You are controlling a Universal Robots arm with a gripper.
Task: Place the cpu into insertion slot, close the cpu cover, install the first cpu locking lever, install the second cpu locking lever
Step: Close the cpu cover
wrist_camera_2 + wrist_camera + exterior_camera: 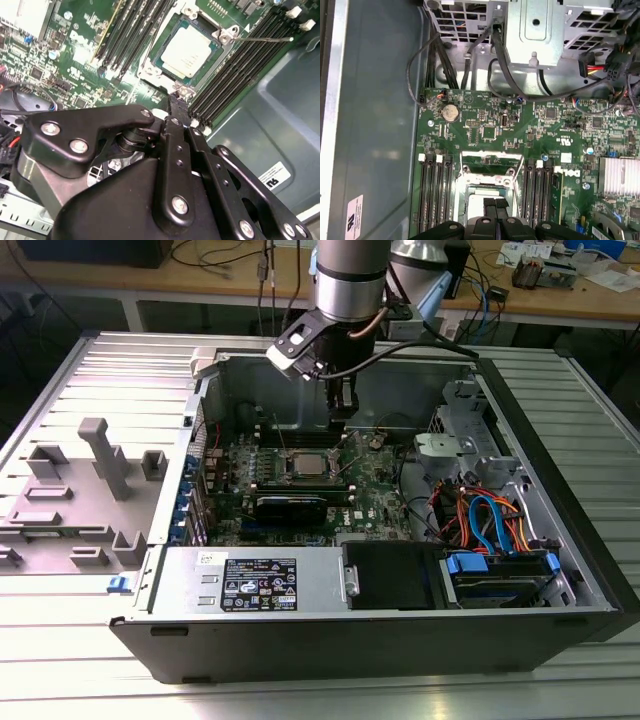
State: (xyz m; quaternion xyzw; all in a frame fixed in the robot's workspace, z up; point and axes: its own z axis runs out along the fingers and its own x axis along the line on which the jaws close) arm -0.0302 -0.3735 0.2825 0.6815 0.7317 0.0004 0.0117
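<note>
— One landmark for every position, please.
— Reference: the insertion slot (292, 470), the metal-framed socket on the green motherboard (375, 498) inside the open computer case (400, 645). Directions follow the exterior view.
— Start at that view's left.
— Well left of the slot, outside the case, a grey plastic fixture (95, 475) with upright pegs lies on the ribbed metal table (60, 680). Left of the slot and nearer the camera, a grey metal box (320, 580) bearing a black label sits inside the case.
— At the slot itself?
— The cpu (316, 463) lies flat in the slot, silver-grey top up. Black memory slots (436, 190) run along two opposite sides of the slot. In the second wrist view a thin metal lever (265, 38) juts from one corner of the slot across one bank of them.
— And you?
— My gripper (342, 418) hangs just behind the slot, a little to its right, pointing down at the board. In the first wrist view my fingers (487, 205) are pressed together with nothing between them, tips over the slot's frame. Contact with the frame: cannot be determined.
— Right of the slot?
— A silvery drive cage (455, 415) stands near the slot. Orange and blue cables (490, 520) lie farther right, nearer the camera.
</note>
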